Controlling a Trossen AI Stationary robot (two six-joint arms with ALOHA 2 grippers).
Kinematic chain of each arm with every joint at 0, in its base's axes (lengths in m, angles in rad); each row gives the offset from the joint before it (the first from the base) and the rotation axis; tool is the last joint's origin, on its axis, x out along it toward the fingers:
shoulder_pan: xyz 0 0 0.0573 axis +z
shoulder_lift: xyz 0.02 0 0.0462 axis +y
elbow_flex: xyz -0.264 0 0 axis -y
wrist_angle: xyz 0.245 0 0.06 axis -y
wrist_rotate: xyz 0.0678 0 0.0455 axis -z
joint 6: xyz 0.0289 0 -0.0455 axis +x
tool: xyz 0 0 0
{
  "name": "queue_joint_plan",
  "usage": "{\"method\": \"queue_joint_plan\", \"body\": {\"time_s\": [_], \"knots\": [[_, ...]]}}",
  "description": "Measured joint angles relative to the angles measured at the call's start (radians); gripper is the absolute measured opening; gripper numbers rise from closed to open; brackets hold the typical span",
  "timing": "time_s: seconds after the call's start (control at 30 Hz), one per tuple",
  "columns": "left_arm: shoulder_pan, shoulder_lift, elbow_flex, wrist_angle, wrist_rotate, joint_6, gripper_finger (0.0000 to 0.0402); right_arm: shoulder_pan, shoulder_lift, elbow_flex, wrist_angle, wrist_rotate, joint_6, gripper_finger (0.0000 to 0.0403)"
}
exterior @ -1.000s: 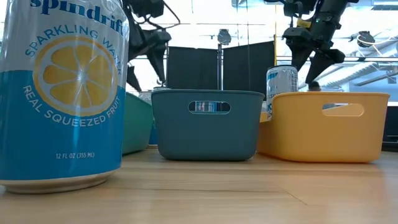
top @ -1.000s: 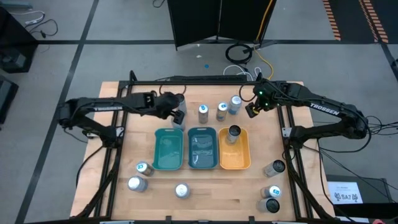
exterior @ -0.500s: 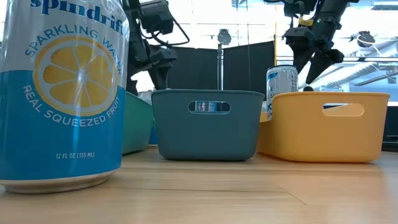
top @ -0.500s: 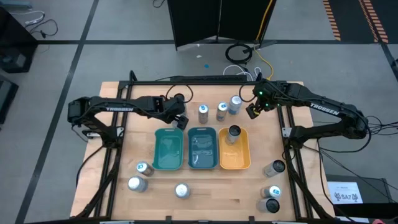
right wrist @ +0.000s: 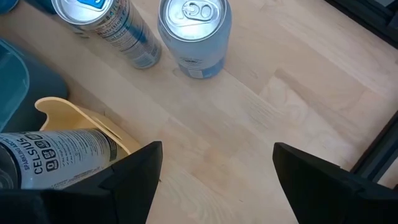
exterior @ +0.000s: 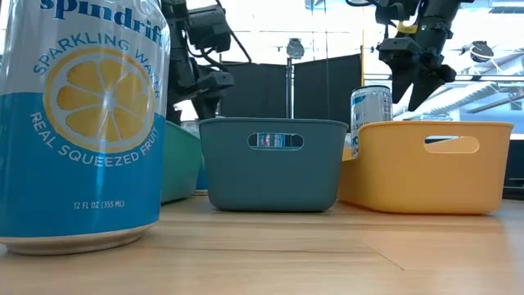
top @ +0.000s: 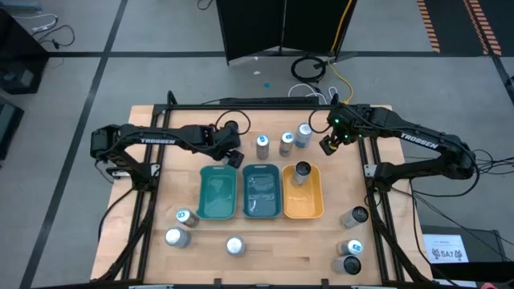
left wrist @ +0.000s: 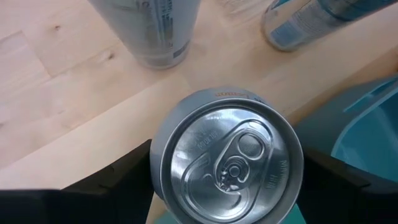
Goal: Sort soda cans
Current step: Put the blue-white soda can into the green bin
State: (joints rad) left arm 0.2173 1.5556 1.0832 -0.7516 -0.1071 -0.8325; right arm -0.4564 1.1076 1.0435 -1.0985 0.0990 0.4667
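A soda can with a plain silver top (left wrist: 227, 165) stands upright on the table by the far edge of the green tray (top: 217, 193). My left gripper (top: 233, 154) reaches down over it, one finger on each side, and hides it in the high view. My right gripper (top: 328, 144) hangs open above bare wood at the far right, nothing between its fingers (right wrist: 134, 180). Three more cans (top: 287, 143) stand in a row near the far edge. One can (top: 302, 171) sits in the orange tray (top: 305, 209). My left gripper has the can between its two fingers (left wrist: 124, 183), which meet opposite sides of the can's body (left wrist: 155, 186) just below the rim. The fingers come from above, slanting down. The can stands upright, its bottom hidden from view.
A teal tray (top: 260, 191) sits between the green and orange trays. Three cans (top: 184, 217) stand near the front left and three (top: 355, 215) at the front right. One big blue can (exterior: 82, 123) fills the low view's left side.
My left gripper has come down over the silver-topped can by the green tray and moved slightly toward the table's near edge. The can has stayed where it was.
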Motion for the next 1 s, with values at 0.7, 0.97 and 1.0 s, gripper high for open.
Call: {"method": "queue_joint_plan", "body": {"time_s": [0.7, 0.97, 1.0], "knots": [[-0.016, -0.343, -0.004, -0.181, -0.104, -0.002, 0.031, 0.0, 0.0, 0.0, 0.028, 0.005, 0.009, 0.0299], [-0.124, -0.389, -0.004, -0.189, -0.012, -0.074, 0.031, 0.0, 0.0, 0.0, 0.028, 0.005, 0.018, 0.0299], [-0.139, -0.389, -0.004, -0.194, -0.007, -0.082, 0.031, 0.0, 0.0, 0.0, 0.028, 0.005, 0.018, 0.0299]]}}
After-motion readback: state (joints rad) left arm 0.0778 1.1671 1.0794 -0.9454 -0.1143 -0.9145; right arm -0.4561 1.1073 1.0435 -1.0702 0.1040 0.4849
